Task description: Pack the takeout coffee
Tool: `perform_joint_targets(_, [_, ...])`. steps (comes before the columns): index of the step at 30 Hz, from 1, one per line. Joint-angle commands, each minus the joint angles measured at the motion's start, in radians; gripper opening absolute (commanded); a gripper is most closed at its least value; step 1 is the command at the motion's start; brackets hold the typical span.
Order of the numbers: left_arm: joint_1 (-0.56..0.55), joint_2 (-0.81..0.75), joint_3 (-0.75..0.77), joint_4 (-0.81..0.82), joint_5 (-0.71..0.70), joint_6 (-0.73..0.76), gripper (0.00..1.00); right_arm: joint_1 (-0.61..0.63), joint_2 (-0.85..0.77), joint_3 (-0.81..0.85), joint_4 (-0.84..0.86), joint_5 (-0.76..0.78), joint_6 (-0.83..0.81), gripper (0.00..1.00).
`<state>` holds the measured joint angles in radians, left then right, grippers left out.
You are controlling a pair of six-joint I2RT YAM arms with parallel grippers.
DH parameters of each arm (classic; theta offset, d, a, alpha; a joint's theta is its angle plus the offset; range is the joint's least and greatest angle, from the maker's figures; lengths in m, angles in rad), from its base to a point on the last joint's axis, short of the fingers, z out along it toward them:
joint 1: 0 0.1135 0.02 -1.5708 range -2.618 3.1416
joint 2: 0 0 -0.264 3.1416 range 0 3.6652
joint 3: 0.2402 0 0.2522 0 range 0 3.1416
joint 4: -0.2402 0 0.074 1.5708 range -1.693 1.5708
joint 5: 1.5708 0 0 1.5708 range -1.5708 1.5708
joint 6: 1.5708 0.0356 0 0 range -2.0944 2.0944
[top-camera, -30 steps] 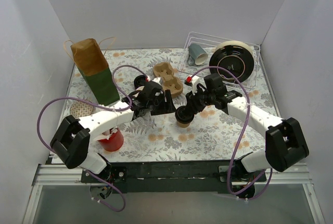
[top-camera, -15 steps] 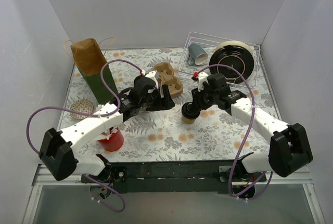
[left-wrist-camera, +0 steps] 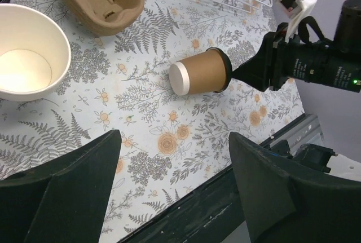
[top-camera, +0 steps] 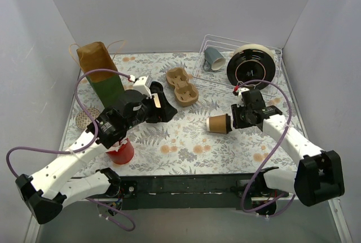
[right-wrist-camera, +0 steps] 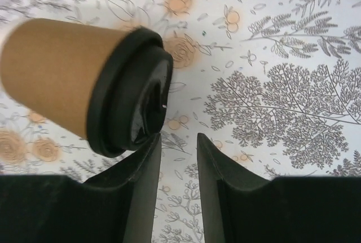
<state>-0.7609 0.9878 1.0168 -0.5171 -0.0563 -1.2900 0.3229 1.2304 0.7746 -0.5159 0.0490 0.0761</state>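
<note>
A tan kraft cup (top-camera: 219, 123) with a black lid lies on its side mid-table, lid end pointing right. It also shows in the left wrist view (left-wrist-camera: 200, 78) and the right wrist view (right-wrist-camera: 67, 76). My right gripper (top-camera: 236, 118) (right-wrist-camera: 179, 138) is low at the lid end with its jaws a narrow gap apart and nothing between them; its left finger touches the lid's rim. A second cup (left-wrist-camera: 28, 62), lidless and white inside, stands upright. My left gripper (top-camera: 163, 109) (left-wrist-camera: 175, 141) is wide open and empty, raised above the table left of the fallen cup.
A pulp cup carrier (top-camera: 182, 85) (left-wrist-camera: 101, 0) lies behind the cups. A brown and green paper bag (top-camera: 101, 76) stands at back left. A red cup (top-camera: 121, 151) stands by the left arm. A wire rack (top-camera: 265, 88) at back right holds a grey-blue mug (top-camera: 214, 57) and a black plate (top-camera: 254, 67).
The lidded cup stood upright under my right gripper and now lies on its side, further right. My right gripper has pulled back right. My left gripper has moved left and up.
</note>
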Motion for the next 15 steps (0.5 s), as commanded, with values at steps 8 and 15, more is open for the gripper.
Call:
perform_joint_targets(8, [0.003, 0.005, -0.023, 0.008, 0.036, 0.035, 0.77, 0.005, -0.158, 0.012, 0.02, -0.124, 0.062, 0.51])
perform_joint_targets(15, [0.002, 0.046, -0.003, 0.009, 0.036, 0.052, 0.77, 0.048, -0.351, -0.222, 0.296, -0.13, 0.346, 0.64])
